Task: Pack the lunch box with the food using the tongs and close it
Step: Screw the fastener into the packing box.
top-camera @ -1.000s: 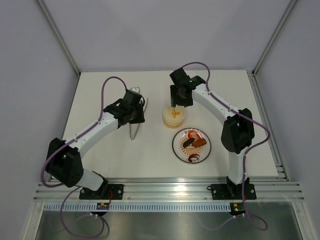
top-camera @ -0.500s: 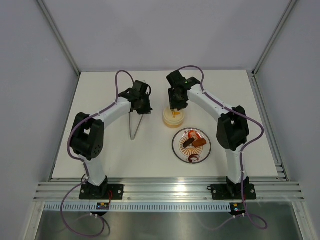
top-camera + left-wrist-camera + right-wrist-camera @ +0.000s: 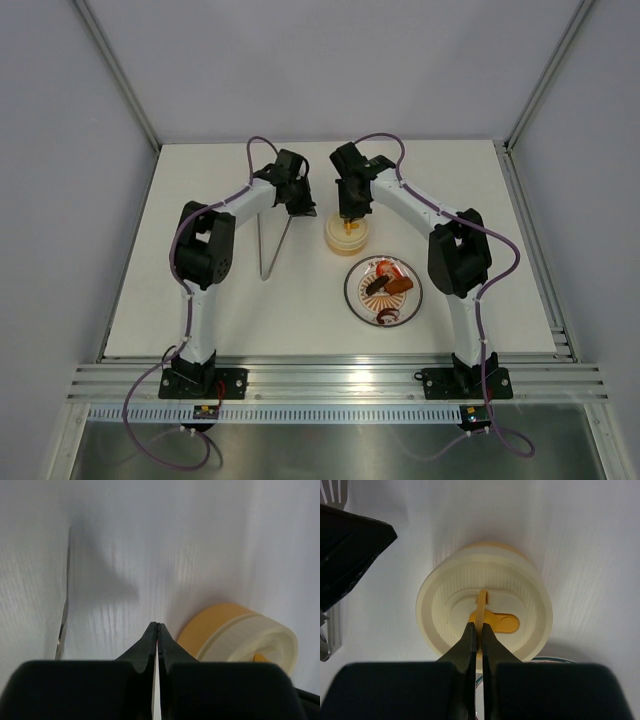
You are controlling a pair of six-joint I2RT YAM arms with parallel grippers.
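The lunch box (image 3: 347, 234) stands mid-table with its cream lid (image 3: 485, 605) on. My right gripper (image 3: 481, 625) hangs straight over it, shut on the lid's thin yellow handle loop (image 3: 481, 602); from above it sits at the box's far edge (image 3: 347, 213). The tongs (image 3: 272, 245) lie on the table left of the box, and show as a silver strip (image 3: 62, 625) in the left wrist view. My left gripper (image 3: 158, 626) is shut with nothing in it, between tongs and lunch box (image 3: 240, 630). The food (image 3: 388, 286) lies on the plate.
The patterned plate (image 3: 352, 300) with a dark rim sits just in front of the lunch box. My left gripper's black body (image 3: 350, 550) is close beside the right one. Aluminium frame rails (image 3: 530, 230) border the white table.
My left arm swung right, away from above the tongs toward the lunch box, and its jaws shut. The right gripper closed on the lid's handle loop.
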